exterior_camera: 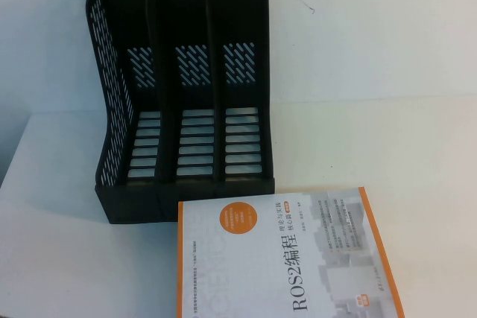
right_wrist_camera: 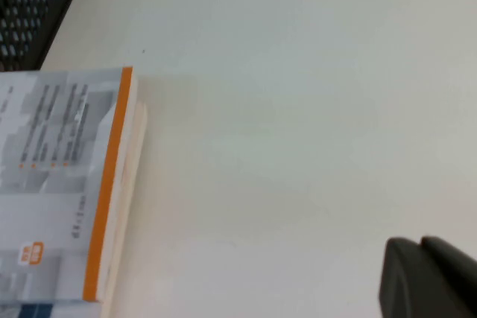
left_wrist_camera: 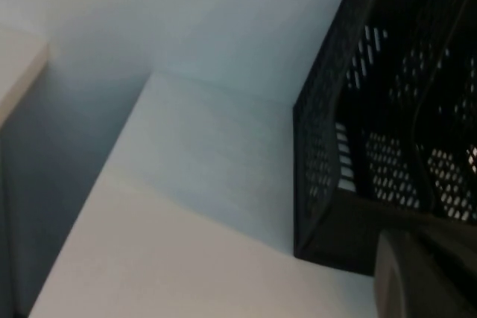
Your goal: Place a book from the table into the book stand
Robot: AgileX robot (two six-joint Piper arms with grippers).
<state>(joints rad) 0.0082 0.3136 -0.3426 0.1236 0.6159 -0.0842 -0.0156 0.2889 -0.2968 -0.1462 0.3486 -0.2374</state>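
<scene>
The book [exterior_camera: 287,258], white-grey with orange stripes and black "ROS2" title, lies flat on the white table [exterior_camera: 387,132] at the front, just in front of the right slot of the black three-slot book stand [exterior_camera: 182,87]. All slots of the stand look empty. Neither gripper shows in the high view. My left gripper [left_wrist_camera: 421,277] shows as a dark shape close to the stand's lower front corner [left_wrist_camera: 328,214]. My right gripper [right_wrist_camera: 422,243] is shut and empty, above bare table to the right of the book [right_wrist_camera: 59,184].
A pale wall rises behind the stand. The table's left edge [left_wrist_camera: 97,176] drops off beside the stand. A corner of the stand [right_wrist_camera: 33,5] shows in the right wrist view. Bare tabletop lies to the right of the book and stand.
</scene>
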